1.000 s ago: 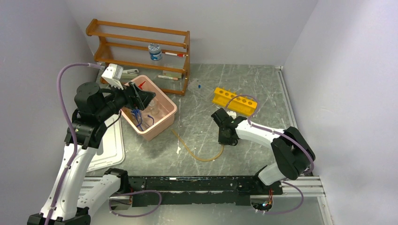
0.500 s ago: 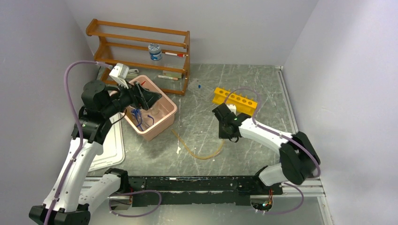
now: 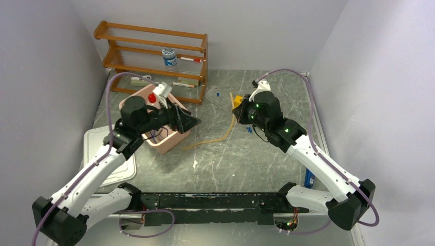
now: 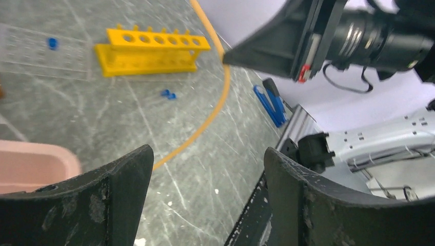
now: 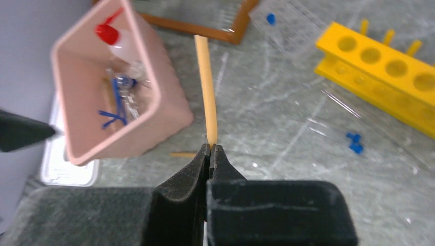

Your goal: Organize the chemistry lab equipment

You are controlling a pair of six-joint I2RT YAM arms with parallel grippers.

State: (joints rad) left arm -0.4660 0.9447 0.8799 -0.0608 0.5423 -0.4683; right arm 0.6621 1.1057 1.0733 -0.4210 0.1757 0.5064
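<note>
**Visitor:** What has the right claw (image 5: pixel 209 154) got hold of?

**Onlooker:** The amber tubing (image 5: pixel 205 87). The claw is clenched on it with only the very fingertips, up in the air near the yellow holed rack (image 5: pixel 382 77). From that pinch the tube slopes down to the surface (image 3: pixel 241 164), and its low end lies just beside the pink bin (image 5: pixel 133 136).

**Visitor:** And the left claw (image 3: pixel 192 122)?

**Onlooker:** It's spread wide with nothing in it, hanging by the bin's corner and facing the tube.

**Visitor:** So the tube goes in the bin?

**Onlooker:** That's my guess. The red-nozzled squeeze bottle (image 5: pixel 119 43) is in there already. That's a thin grip, though, so I'd carry it slowly, because a jerk could pull the tube free. It's long and looks springy, so dropping the held part in won't bring the tail with it. I'd sweep across above the bin's mouth, lower the tube so it curls inside, and only then let go. The free claw could also lift the trailing end in.

**Visitor:** Anything to steer clear of?

**Onlooker:** The small blue-capped tubes (image 5: pixel 354 142) lying by the rack. A dragging tail might scatter them.
</note>
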